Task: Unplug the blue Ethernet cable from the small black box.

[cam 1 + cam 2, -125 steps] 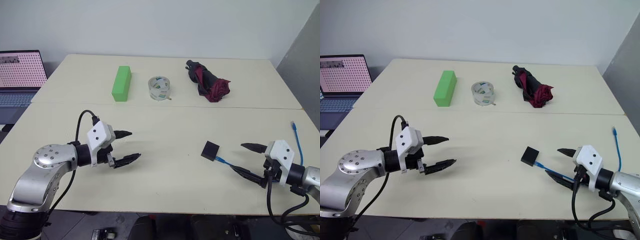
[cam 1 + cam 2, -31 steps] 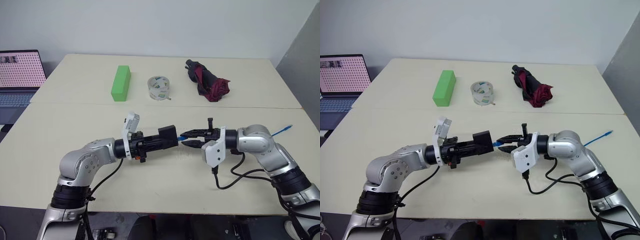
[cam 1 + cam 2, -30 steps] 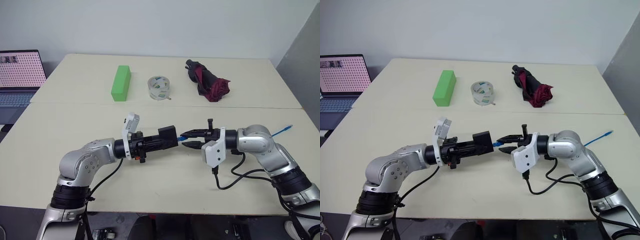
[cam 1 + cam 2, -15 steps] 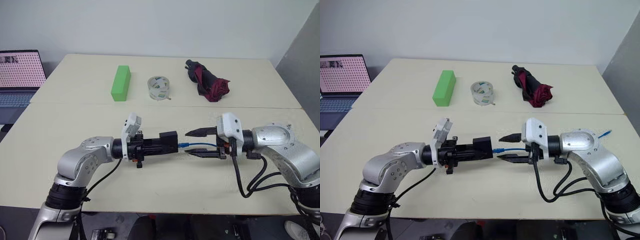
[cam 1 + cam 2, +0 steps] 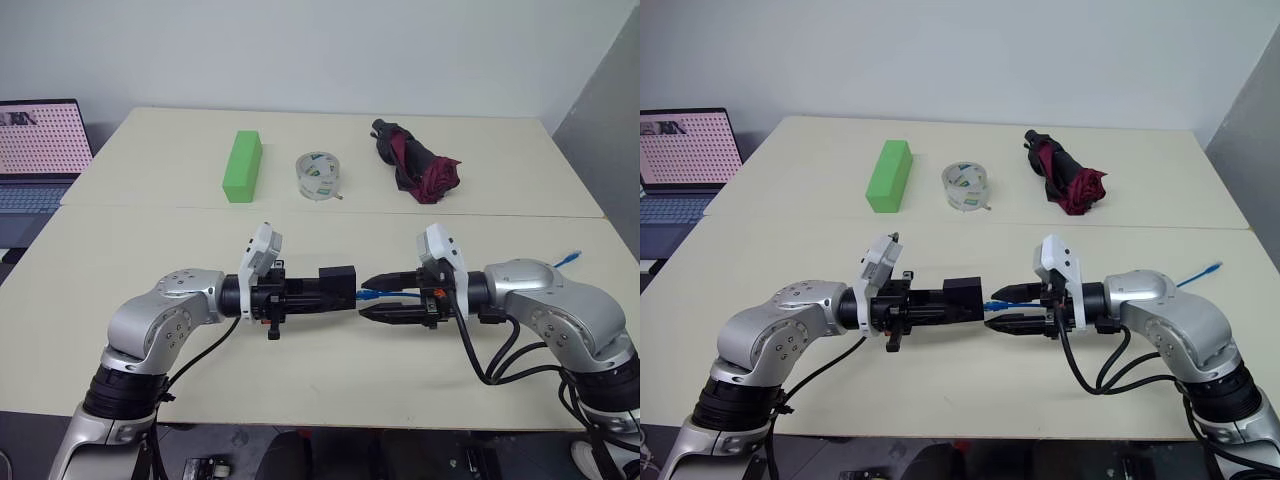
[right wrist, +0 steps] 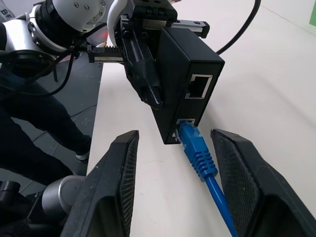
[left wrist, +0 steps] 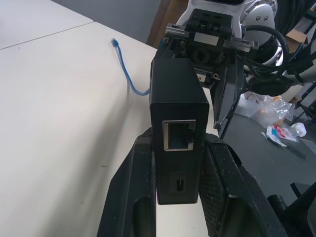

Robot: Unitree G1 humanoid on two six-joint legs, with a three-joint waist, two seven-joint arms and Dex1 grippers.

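The small black box (image 5: 338, 282) hangs above the table's near half, and my left gripper (image 5: 345, 290) is shut on its sides. In the left wrist view the box (image 7: 177, 98) shows an empty port between my fingers (image 7: 143, 187). The blue Ethernet cable (image 6: 197, 150) is plugged into the box's (image 6: 182, 74) lower port on the side facing my right arm. My right gripper (image 5: 375, 297) is open, one finger on the far side and one on the near side of the cable's plug end, with a gap on each side. The cable (image 5: 390, 294) runs back past that wrist, and its far end (image 5: 568, 258) lies on the table at the right.
On the far half of the table lie a green block (image 5: 243, 166), a roll of clear tape (image 5: 319, 175) and a folded black-and-maroon umbrella (image 5: 415, 162). A laptop (image 5: 35, 150) stands off the table's left edge. A seam (image 5: 150, 207) runs across the table.
My right wrist has rolled over, bringing its white housing from underneath to on top, and its fingers have spread wider around the plug. My left gripper keeps its hold on the box.
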